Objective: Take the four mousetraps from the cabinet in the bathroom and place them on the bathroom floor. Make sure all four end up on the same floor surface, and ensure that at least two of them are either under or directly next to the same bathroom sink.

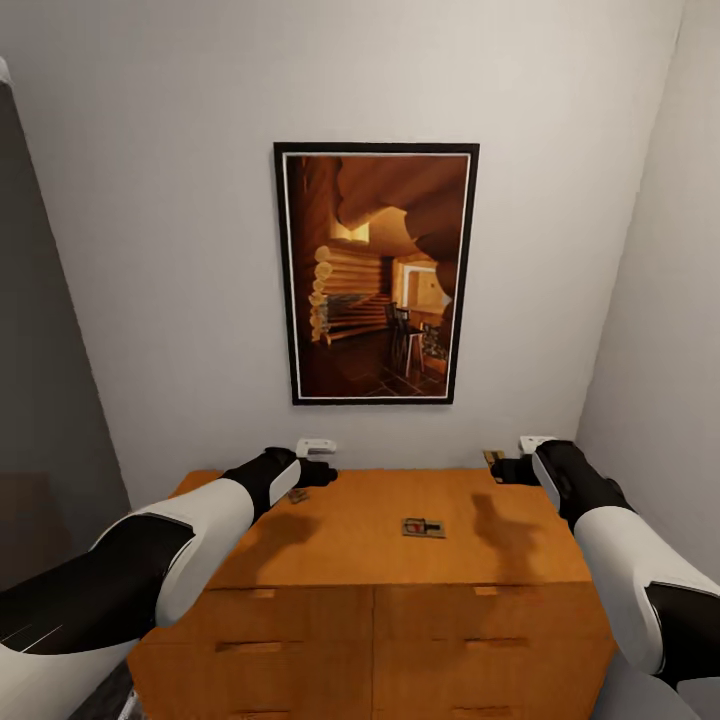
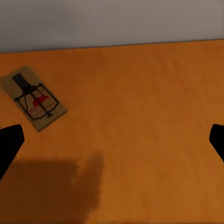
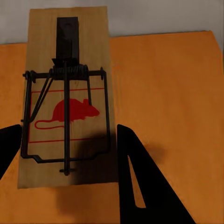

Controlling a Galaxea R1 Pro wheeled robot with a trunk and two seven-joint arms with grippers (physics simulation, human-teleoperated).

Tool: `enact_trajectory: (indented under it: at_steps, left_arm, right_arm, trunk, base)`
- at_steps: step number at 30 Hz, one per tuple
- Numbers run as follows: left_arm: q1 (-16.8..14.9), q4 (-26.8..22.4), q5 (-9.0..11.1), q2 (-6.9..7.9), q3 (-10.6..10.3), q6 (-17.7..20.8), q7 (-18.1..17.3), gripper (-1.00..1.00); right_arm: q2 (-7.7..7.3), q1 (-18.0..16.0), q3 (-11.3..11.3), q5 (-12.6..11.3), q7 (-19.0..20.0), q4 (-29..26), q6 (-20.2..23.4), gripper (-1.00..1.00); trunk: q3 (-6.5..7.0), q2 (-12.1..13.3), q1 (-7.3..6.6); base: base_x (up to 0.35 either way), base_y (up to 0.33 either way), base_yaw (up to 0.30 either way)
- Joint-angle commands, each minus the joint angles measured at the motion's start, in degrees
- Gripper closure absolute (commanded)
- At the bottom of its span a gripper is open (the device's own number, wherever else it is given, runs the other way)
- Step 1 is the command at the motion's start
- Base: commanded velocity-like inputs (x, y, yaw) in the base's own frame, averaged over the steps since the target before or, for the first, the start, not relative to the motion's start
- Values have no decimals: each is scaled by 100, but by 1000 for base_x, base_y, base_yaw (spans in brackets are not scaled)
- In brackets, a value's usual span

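A pale wall fills the back of the head view, with a second pale wall closing in at the right and a grey panel at the left. A tall black-framed picture of a log-cabin interior hangs on the back wall above the cabinet. The cabinet's smooth orange-brown top runs right up to the wall, and drawer fronts with slab pulls show along its front.

Both black-and-white arms reach over the top toward its back edge. The left gripper is near the back left corner; in the left wrist view its two dark fingertips stand wide apart at the picture's edges, nothing between them. The right gripper is at the back right corner. In the right wrist view its fingers flank a mousetrap whose long axis runs along the fingers, dark bait plate toward the wall; whether they pinch it or only flank it I cannot tell.

Another mousetrap lies flat near the middle of the top, a little right of centre, long axis roughly parallel to the front edge. A third mousetrap lies just beside the left gripper near the back left corner, turned diagonally to the back edge.
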Motion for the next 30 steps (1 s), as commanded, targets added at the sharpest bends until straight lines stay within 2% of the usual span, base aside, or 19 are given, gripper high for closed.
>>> enact_trajectory:
  at_steps: [1,14,30]
  left_arm:
    - [-5,-7,54,-1,-49,28,1,-100]
    - [-4,-39,52,-1,-54,28,1,-100]
    - [-7,-90,40,-1,-58,28,10,-100]
  right_arm:
    - [2,-3,-29,48,40,-12,29,100]
    - [-1,-3,-28,53,46,-12,29,100]
    - [-71,-3,-29,54,53,-12,36,100]
  trunk:
    - [-11,-9,2]
    - [-11,-9,2]
    - [-11,-9,2]
  base:
    - [0,0,278]
    - [0,0,259]
    - [0,0,26]
